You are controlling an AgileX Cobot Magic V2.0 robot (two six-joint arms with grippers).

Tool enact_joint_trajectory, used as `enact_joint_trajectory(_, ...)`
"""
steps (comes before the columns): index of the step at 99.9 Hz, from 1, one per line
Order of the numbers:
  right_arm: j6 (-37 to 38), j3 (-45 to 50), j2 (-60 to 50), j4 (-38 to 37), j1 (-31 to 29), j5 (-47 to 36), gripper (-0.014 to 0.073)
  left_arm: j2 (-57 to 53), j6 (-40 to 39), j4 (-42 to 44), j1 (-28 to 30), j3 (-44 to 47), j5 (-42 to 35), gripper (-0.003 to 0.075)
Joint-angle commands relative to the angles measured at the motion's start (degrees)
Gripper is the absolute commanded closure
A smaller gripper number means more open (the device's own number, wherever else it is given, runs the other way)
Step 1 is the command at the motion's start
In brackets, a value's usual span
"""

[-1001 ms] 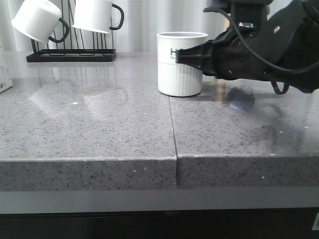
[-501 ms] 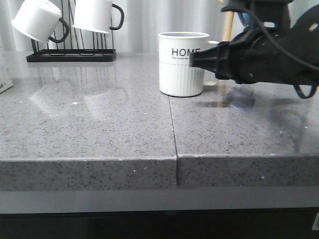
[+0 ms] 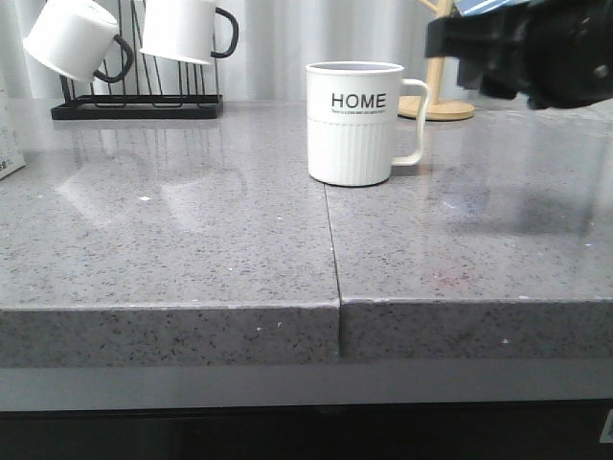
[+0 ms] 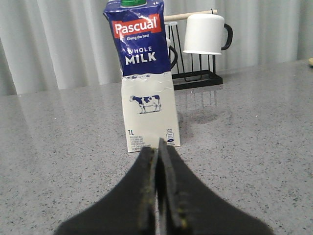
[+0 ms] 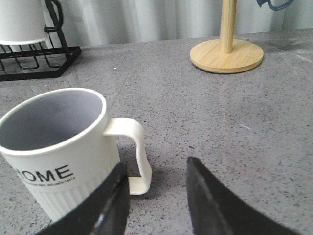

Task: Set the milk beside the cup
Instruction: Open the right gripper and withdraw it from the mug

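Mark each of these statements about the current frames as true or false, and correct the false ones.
1. The milk stands upright on the counter. True.
2. The left gripper is shut on the milk. False: its fingers are closed together short of the carton, gripping nothing.
3. The cup lies tipped on its side. False: it stands upright, its handle toward the robot's right.
4. The right gripper is open and empty. True.
5. The cup is full of liquid. False: the right wrist view shows it empty.
6. White mugs hang on a black rack behind. True.
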Motion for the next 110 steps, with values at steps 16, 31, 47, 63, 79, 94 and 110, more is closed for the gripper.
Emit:
enact_joint_trajectory(16,-3.12,-0.25,-10.67,-3.86,-6.83,4.59,0.0288,-1.92,-0.43,-0.18,-0.23,2.97,-4.54,0.0741)
enact_joint_trajectory(31,-2.58,1.44,-16.4,-9.81,-12.85,9.4,0.03,-1.92,-0.43,-0.18,-0.23,2.97,-4.54,0.0741)
enact_joint_trajectory(47,5.54,3.03,-22.85,-18.03,-19.18,17.21,0.03,-1.92,-0.43,-0.18,-0.23,2.97,-4.54,0.0741)
enact_joint_trajectory(63,12.99,3.24,-29.58,-27.04,-26.13,24.22,0.03,-1.92,-0.43,-0.18,-0.23,2.97,-4.54,0.0741)
enact_joint_trajectory(79,21.06,3.24,-36.32,-36.32,-32.3,32.12,0.03,-1.92,-0.43,-0.18,-0.23,2.97,-4.54,0.0741)
enact_joint_trajectory(94,25.15,3.39,-42.95,-42.16,-34.7,38.82,0.03,-1.92,-0.43,-0.18,-0.23,2.97,-4.54,0.0741)
enact_joint_trajectory(110,25.1,6.63,-49.89,-42.27,-34.7,39.63,0.03,-1.92,-0.43,-0.18,-0.23,2.97,-4.54,0.0741)
